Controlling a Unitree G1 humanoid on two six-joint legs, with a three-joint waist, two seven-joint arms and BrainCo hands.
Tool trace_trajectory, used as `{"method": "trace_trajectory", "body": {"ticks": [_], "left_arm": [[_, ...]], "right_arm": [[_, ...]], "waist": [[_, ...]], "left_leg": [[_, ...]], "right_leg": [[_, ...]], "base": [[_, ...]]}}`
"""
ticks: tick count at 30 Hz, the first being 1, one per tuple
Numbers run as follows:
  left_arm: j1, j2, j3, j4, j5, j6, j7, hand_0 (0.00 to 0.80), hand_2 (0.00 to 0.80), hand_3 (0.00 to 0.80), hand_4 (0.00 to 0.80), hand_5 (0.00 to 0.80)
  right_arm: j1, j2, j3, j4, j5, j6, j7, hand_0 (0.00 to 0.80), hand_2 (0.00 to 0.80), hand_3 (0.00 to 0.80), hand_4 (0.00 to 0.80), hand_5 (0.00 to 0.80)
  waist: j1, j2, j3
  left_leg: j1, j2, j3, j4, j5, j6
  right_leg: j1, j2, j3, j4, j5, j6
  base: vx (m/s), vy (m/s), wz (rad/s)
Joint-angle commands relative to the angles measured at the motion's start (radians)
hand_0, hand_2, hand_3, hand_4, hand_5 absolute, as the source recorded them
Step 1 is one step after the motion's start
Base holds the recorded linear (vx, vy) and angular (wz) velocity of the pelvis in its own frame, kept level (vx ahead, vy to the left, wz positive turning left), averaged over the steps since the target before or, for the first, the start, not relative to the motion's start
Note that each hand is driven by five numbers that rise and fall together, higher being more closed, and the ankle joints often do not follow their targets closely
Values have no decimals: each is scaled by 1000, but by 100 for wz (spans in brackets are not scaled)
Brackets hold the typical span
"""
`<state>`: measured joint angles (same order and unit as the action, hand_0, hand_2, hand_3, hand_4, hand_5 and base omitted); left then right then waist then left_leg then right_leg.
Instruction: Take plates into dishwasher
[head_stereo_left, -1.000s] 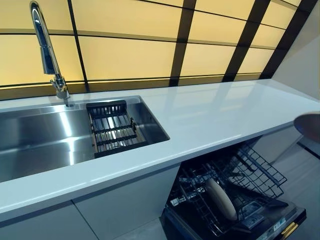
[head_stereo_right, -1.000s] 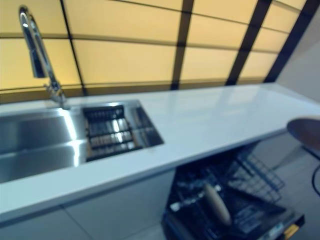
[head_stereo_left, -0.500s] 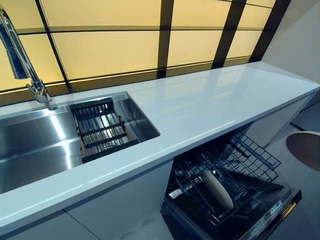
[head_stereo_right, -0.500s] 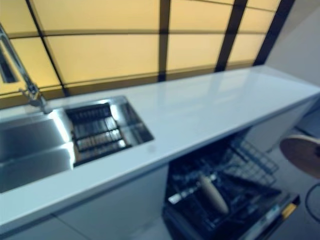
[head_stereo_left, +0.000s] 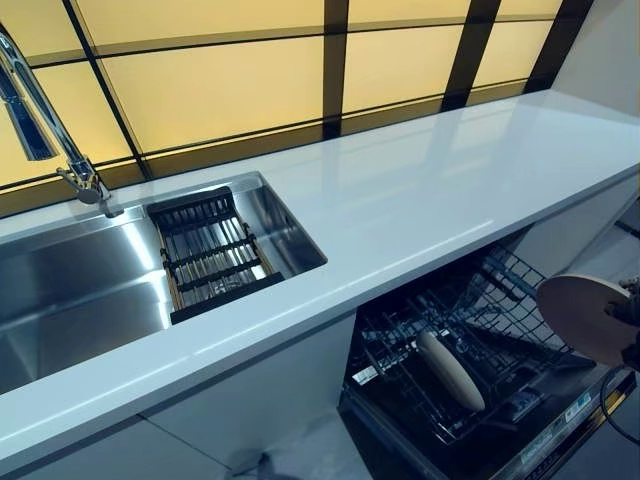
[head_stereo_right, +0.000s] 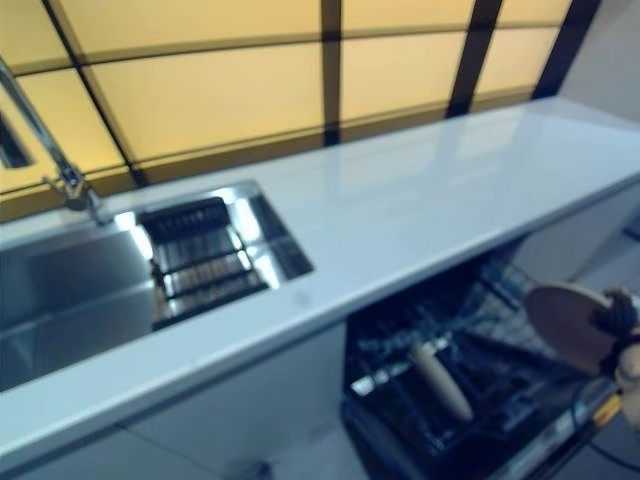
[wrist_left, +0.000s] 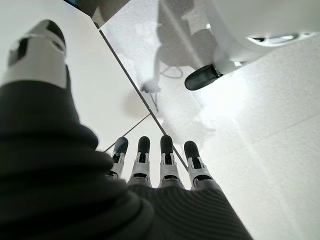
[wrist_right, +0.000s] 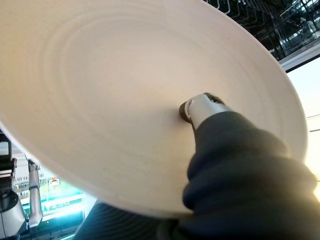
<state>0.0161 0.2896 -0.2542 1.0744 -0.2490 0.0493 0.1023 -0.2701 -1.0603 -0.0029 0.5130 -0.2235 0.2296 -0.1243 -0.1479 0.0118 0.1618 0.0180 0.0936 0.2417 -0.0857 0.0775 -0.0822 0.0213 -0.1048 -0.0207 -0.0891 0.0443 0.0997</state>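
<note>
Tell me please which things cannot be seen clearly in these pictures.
- Right hand fingers: right wrist view, hidden behind the held plate; only the thumb shows.
- Dishwasher rack: eye views, far part hidden under the countertop.
- Plate in the rack: seen edge-on, its face hidden.

Two plates, one in my hand and one racked in the open dishwasher.

I hold a round beige plate (head_stereo_left: 583, 316) in my right hand (wrist_right: 235, 165), thumb pressed on its face, tilted at the far right over the dishwasher (head_stereo_left: 470, 385). A second plate (head_stereo_left: 450, 370), cream and probably oval, stands on edge in the lower wire rack (head_stereo_left: 400, 350), under the counter's near edge.
</note>
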Motion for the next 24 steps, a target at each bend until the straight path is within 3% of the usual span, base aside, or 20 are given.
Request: {"method": "trace_trajectory", "body": {"ticks": [1, 17, 24], "left_arm": [[-45, 33, -14, 9, 38, -33, -11, 0, 0, 0, 0, 0], [-64, 44, -56, -53, -29, -60, -27, 0, 0, 0, 0, 0], [-69, 38, -75, -64, -39, -67, -29, 0, 0, 0, 0, 0]], "right_arm": [[-158, -11, 45, 27, 16, 11, -66, 800, 800, 800, 800, 800], [-407, -77, 199, 139, 52, 39, -88, 800, 800, 800, 800, 800], [-474, -81, 253, 199, 64, 67, -83, 800, 800, 800, 800, 800]], "waist": [[49, -33, 17], [69, 72, 96], [76, 93, 108]], "left_leg": [[24, -32, -63, -2, -57, 28], [-51, -69, -85, -2, -28, 13], [-65, -78, -90, -2, -23, 10]], "right_leg": [[-50, -20, -43, 21, 63, 30], [-115, -51, -56, 24, 70, 26], [-128, -58, -61, 25, 72, 25]], "base": [[-100, -33, 7], [-79, 21, 5], [-39, 15, 5]]}}
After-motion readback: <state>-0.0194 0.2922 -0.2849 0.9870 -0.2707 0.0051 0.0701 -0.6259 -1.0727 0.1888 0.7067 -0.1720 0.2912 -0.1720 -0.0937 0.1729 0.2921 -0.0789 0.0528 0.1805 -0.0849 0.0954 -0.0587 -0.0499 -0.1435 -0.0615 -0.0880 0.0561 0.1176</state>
